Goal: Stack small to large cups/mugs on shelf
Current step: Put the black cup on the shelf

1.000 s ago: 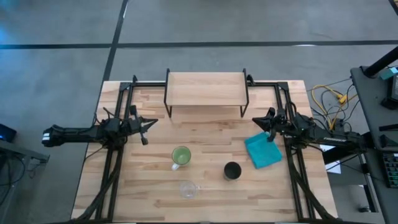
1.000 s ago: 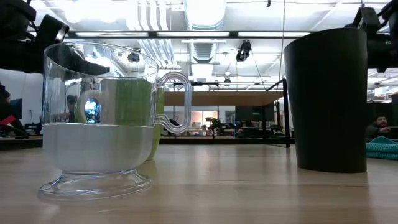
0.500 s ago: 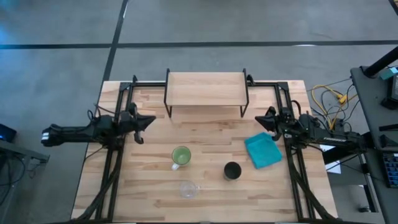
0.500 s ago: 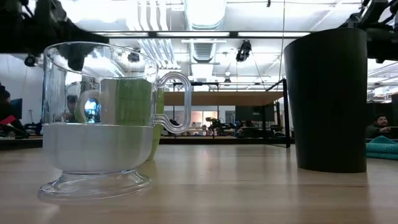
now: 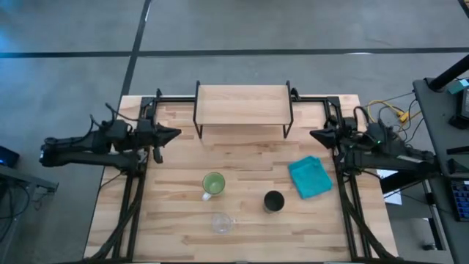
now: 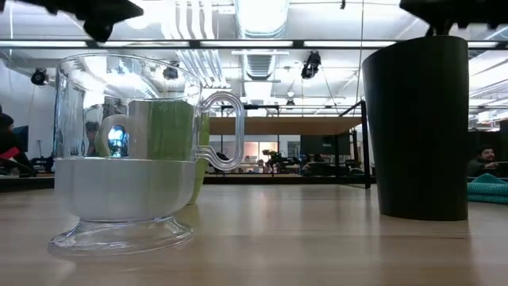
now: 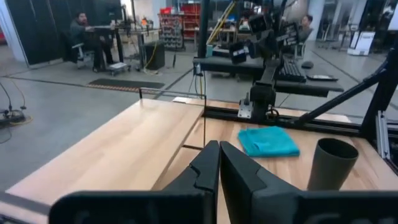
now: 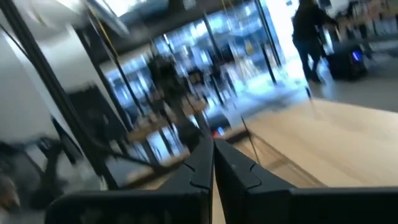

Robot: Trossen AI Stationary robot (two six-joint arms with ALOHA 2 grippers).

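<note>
The clear glass cup (image 5: 221, 222) (image 6: 131, 151) stands on its foot near the table's near edge. The green mug (image 5: 213, 183) stands just beyond it, its whitish handle toward the near side, and shows through the glass in the low view (image 6: 171, 131). Upright to their right is the black cup (image 5: 273, 201) (image 6: 417, 127) (image 7: 333, 163). The shelf (image 5: 242, 105) (image 7: 124, 143) stands on its black legs at the far edge. My left gripper (image 5: 172, 133) (image 7: 219, 149) hovers shut off the shelf's left end. My right gripper (image 5: 314, 136) (image 8: 213, 149) hovers shut off its right end.
A folded teal cloth (image 5: 310, 177) (image 7: 267, 140) lies flat between the black cup and the right arm's base. Black frame rails (image 5: 132, 198) run along the table's left and right sides. Bare wood (image 5: 242, 150) lies between the shelf and the cups.
Both arms have risen: in the low view they climb from beside the cups' rims to the picture's top edge. In the high view each gripper has drifted a little toward the far edge, up to the shelf's ends. No cup has moved.
</note>
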